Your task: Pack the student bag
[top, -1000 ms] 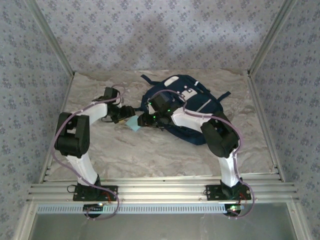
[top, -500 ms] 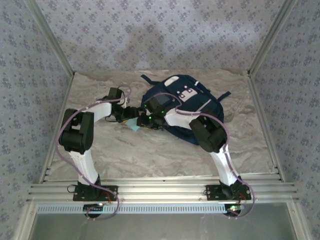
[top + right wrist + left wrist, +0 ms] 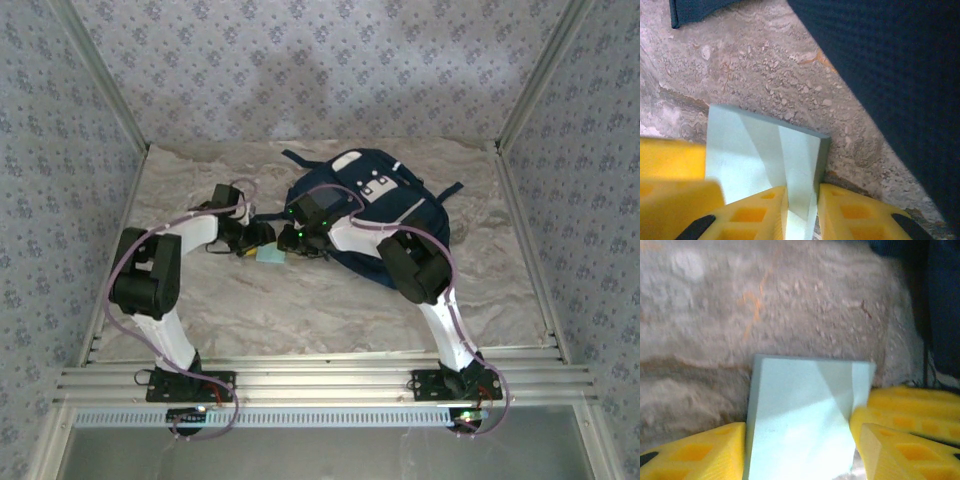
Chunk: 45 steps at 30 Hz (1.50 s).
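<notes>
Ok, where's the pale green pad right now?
Top view: pale green pad sits left of centre over the marbled table, between the left gripper and right gripper, just left of the navy backpack.

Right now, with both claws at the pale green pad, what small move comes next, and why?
Probably open the right claw: the pale green pad sits between the left claw's fingers, while the right claw pinches its edge beside the navy backpack.

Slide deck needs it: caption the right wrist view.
Right end effector pinching the edge of a pale green pad, marbled table beneath, navy student bag alongside.
</notes>
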Motion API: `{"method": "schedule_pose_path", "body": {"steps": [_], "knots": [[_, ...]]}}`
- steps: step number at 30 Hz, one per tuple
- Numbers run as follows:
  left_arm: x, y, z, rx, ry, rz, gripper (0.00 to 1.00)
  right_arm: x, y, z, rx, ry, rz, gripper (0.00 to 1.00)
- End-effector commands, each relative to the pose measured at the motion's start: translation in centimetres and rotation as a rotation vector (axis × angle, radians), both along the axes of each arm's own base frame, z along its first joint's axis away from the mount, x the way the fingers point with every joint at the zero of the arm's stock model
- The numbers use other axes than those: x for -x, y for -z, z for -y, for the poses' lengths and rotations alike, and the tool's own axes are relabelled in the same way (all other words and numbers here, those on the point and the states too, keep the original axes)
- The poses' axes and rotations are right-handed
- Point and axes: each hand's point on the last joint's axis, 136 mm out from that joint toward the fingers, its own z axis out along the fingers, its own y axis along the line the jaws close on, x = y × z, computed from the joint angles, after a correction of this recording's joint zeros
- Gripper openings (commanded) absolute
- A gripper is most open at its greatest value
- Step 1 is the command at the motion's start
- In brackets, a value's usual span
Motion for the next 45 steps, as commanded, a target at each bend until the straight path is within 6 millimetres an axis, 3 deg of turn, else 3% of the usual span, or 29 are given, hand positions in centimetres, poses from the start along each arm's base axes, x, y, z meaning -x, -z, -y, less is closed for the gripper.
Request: {"method": "schedule_pose_path", "body": {"steps": [1, 7, 13, 22, 32, 38, 45], "knots": [[1.9, -5.5, 5.0, 0.259, 0.105, -0.001, 0.60, -0.9, 1.7, 0.0, 0.018, 0.037, 0.005, 0.25], [1.6, -6.7, 5.6, 0.307, 0.096, 0.021, 0.60, -0.8, 1.7, -0.3, 0.005, 0.029, 0.001, 0.27], [1.7, -4.5, 6.0, 0.311, 0.080, -0.028, 0.60, -0.5, 1.7, -0.3, -0.007, 0.029, -0.005, 0.27], [2.2, -2.9, 4.7, 0.224, 0.073, -0.053, 0.61, -0.9, 1.9, 0.3, -0.036, 0.040, -0.020, 0.00], [3.5, 0.6, 2.5, 0.122, 0.036, -0.152, 0.65, -1.3, 1.2, 1.4, -0.037, 0.050, -0.013, 0.00], [4.6, 2.4, 2.1, 0.116, 0.026, -0.211, 0.52, -1.2, 1.6, 1.6, -0.037, 0.055, -0.021, 0.00], [4.1, 1.5, 1.3, 0.067, 0.017, -0.176, 0.28, -1.3, 1.3, 1.5, -0.039, 0.052, -0.016, 0.00]]}}
